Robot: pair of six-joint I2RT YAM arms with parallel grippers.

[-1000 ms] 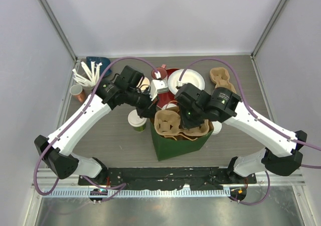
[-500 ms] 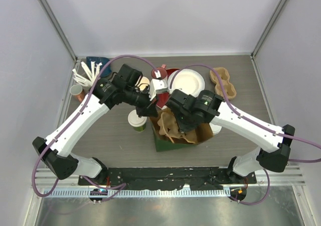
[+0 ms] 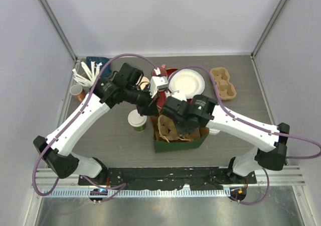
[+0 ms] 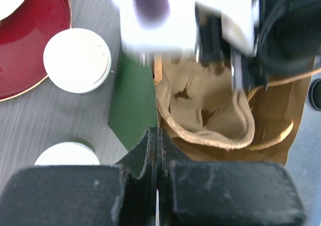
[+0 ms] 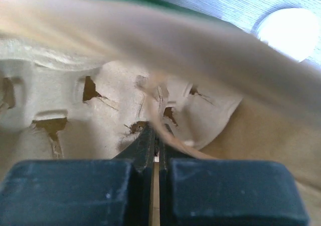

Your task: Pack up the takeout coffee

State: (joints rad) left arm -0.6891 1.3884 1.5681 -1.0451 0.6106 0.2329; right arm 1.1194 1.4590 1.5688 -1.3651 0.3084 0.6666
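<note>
Here two small green paper cups with white lids (image 4: 76, 60) are standing on the grey table (image 4: 30, 115) beside one green paper bag (image 4: 131, 98) (their sides are mostly hidden). The right gripper (image 5: 155, 135) is pinching the brown pulp carrier (image 5: 65, 95) inside it; the left gripper (image 4: 158, 135), jaws pressed together, is hovering at the bag's edge, grip unclear.

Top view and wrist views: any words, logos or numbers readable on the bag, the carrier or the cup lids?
No text can be read in any view.
Green bag: plain, no print shows.
Pulp carrier: no print or stamp shows.
White lids: blank.
</note>
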